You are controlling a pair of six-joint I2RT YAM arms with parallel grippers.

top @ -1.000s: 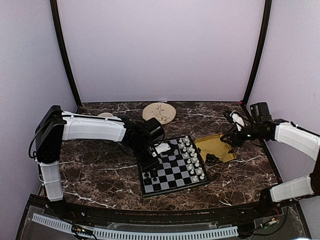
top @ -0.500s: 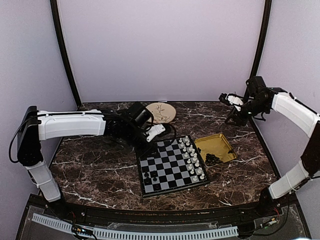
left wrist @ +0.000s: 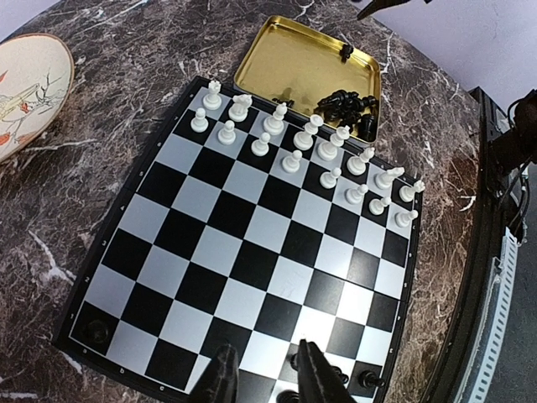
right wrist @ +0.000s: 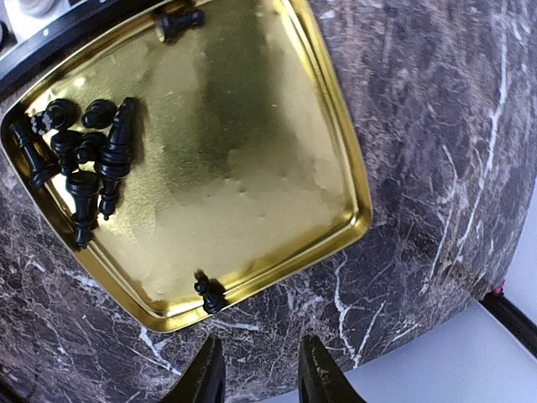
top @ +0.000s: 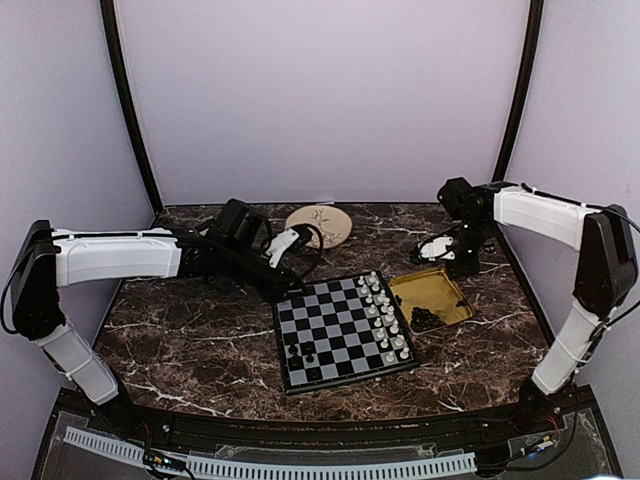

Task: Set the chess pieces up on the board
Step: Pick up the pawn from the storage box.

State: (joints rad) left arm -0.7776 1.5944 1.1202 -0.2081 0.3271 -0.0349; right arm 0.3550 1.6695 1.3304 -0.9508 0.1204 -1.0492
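The board (top: 340, 330) (left wrist: 252, 243) lies mid-table. A few black chess pieces (top: 300, 353) stand near its front-left corner, some of them beside my left fingers (left wrist: 367, 379). More black pieces (top: 425, 318) (left wrist: 348, 105) (right wrist: 84, 159) lie heaped in the yellow tray (top: 430, 288) (right wrist: 243, 151). A lone black pawn (right wrist: 208, 295) stands at the tray's rim. My left gripper (top: 287, 268) (left wrist: 267, 369) hovers open over the board's far-left edge, holding nothing. My right gripper (top: 436, 256) (right wrist: 258, 369) is open and empty over the marble, just outside the tray's far edge near that pawn.
White pieces (top: 385, 315) (left wrist: 310, 151) fill two rows on the board's right side, next to the tray. A round decorated plate (top: 320, 225) (left wrist: 21, 92) lies behind the board. Dark frame posts stand at the back corners.
My left arm has drawn back from the board toward the far left. My right arm rose, then swung down to the tray's far edge, its jaws narrowing somewhat.
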